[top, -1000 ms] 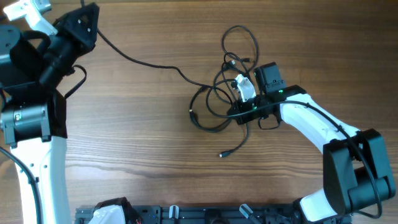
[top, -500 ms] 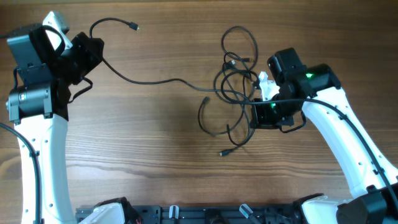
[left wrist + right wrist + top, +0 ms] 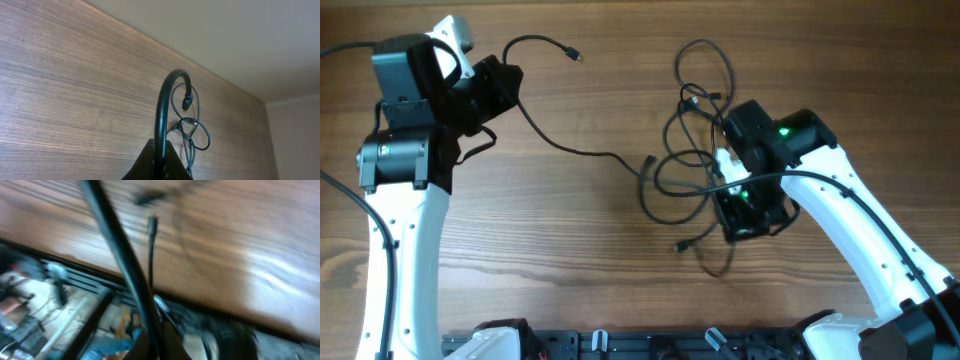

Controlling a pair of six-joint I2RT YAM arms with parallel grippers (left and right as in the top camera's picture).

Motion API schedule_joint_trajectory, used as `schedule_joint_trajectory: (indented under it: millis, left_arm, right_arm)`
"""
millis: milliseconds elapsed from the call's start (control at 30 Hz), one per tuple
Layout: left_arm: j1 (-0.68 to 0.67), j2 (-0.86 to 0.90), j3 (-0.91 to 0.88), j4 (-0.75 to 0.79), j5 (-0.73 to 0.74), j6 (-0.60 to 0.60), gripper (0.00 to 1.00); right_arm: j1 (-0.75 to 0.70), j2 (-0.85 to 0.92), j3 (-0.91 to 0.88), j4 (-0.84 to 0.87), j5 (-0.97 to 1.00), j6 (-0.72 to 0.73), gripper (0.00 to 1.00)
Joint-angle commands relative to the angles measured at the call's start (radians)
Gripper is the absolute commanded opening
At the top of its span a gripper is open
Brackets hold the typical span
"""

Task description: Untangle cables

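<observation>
Two cables [image 3: 590,152] parting, left claw [image 3: 508,88] moved rightward

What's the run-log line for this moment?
task: untangle cables | left hand: shut on cables | right hand: shut on cables | state: loops tangled mid-table

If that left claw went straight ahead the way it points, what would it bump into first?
Probably the wooden table, just short of the cable tangle; depth is unclear.

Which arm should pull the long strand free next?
Left, probably: the left end effector is shut on the long strand, which runs out of the tangle; the right end effector grips inside it.
</observation>
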Motion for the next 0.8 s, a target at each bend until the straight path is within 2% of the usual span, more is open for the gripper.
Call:
schedule_joint_trajectory:
  millis: [0, 167, 267, 333, 400, 500, 633, 767]
  left_arm:
    - [-0.005, 0.004, 0.008, 0.002, -0.002, 0.023, 0.04]
    - [-0.030, 0.004, 0.007, -0.034, -0.001, 0.023, 0.04]
    - [-0.078, 0.004, 0.006, -0.052, 0.018, 0.022, 0.04]
    - [-0.114, 0.004, 0.006, -0.056, 0.053, 0.015, 0.04]
    - [-0.153, 0.004, 0.006, -0.058, 0.058, -0.057, 0.04]
    - [-0.185, 0.004, 0.006, -0.060, 0.059, -0.206, 0.04]
    - [-0.218, 0.004, 0.006, -0.068, 0.063, -0.357, 0.04]
    - [-0.230, 0.004, 0.006, -0.067, 0.063, -0.383, 0.04]
  right_arm:
    - [0.002, 0.011, 0.010, 0.034, 0.089, 0.055, 0.04]
    - [0.002, 0.011, 0.012, 0.433, -0.222, 0.002, 0.04]
    - [0.002, 0.011, 0.019, 0.737, -0.410, 0.008, 0.04]
    - [0.008, 0.011, 0.019, 0.871, -0.422, 0.043, 0.04]
    - [0.027, 0.011, 0.019, 0.982, -0.404, 0.048, 0.04]
    - [0.055, 0.011, 0.019, 1.078, -0.348, 0.048, 0.05]
    - [0.088, 0.011, 0.019, 1.121, -0.345, 0.058, 0.05]
    - [0.102, 0.011, 0.019, 1.155, -0.421, 0.058, 0.06]
